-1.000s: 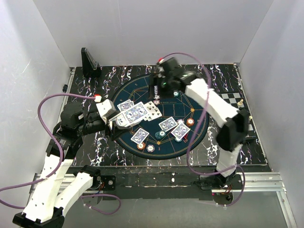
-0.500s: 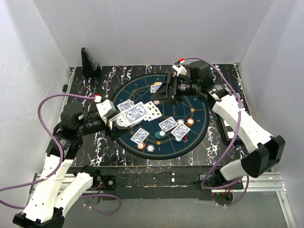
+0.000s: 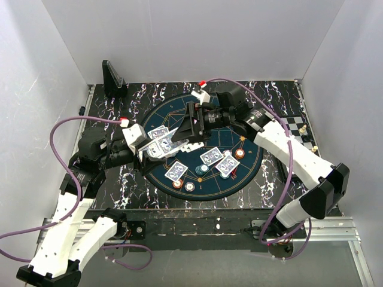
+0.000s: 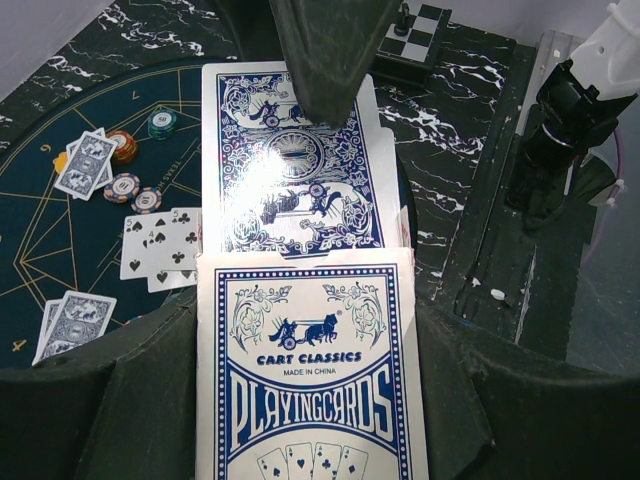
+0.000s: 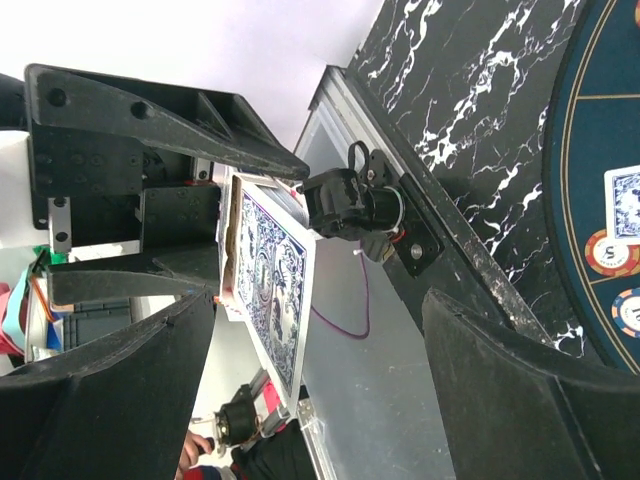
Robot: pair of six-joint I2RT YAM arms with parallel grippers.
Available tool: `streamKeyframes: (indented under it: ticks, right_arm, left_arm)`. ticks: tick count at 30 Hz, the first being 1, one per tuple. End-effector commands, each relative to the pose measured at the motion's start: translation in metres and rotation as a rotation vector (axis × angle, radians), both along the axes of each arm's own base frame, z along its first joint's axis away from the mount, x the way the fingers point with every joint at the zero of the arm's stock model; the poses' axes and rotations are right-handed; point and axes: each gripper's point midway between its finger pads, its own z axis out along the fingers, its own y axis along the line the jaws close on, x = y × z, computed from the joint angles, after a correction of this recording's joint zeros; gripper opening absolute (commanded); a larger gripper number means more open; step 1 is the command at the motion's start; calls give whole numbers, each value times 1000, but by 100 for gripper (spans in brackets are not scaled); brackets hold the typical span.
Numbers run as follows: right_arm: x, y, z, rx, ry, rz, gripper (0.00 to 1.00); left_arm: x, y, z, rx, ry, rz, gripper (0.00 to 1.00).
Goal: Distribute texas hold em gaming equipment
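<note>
My left gripper (image 3: 151, 150) is shut on a blue-white card box (image 4: 310, 380), held over the left side of the round dark mat (image 3: 239, 179). A blue-backed card (image 4: 295, 170) sticks out of the box. My right gripper (image 3: 190, 133) is open at that card's far end, with one finger (image 4: 320, 50) above the card; the card also shows at a slant in the right wrist view (image 5: 270, 280). Several cards (image 3: 210, 156) and striped chips (image 3: 240, 153) lie on the mat. The triangular marker is not in view.
A black upright stand (image 3: 112, 79) is at the table's far left corner. A chessboard (image 3: 293, 122) with pieces sits at the right edge. Face-up cards (image 4: 160, 245) and chips (image 4: 122, 187) lie on the mat under the grippers.
My right arm swung from the mat's far side leftward and toward me, bringing its open gripper to the card in the box. My left gripper kept hold of the box.
</note>
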Motion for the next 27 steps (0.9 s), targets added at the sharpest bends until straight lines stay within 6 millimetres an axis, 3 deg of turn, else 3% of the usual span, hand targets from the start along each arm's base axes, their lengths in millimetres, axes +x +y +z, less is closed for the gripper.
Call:
streamKeyframes:
  ticks: [1, 8, 19, 27]
  right_arm:
    - [-4, 6, 11, 5, -45, 22, 91]
    - [3, 8, -3, -47, -43, 3, 92]
    - [12, -3, 10, -35, -82, -49, 93]
    - [16, -10, 18, -12, -87, -68, 70]
  left_arm:
    - [-1, -3, 9, -20, -33, -17, 0]
    - [-2, -3, 14, -29, -38, -19, 0]
    - [-4, -3, 15, -35, -39, -20, 0]
    - [-5, -2, 16, -35, -42, -18, 0]
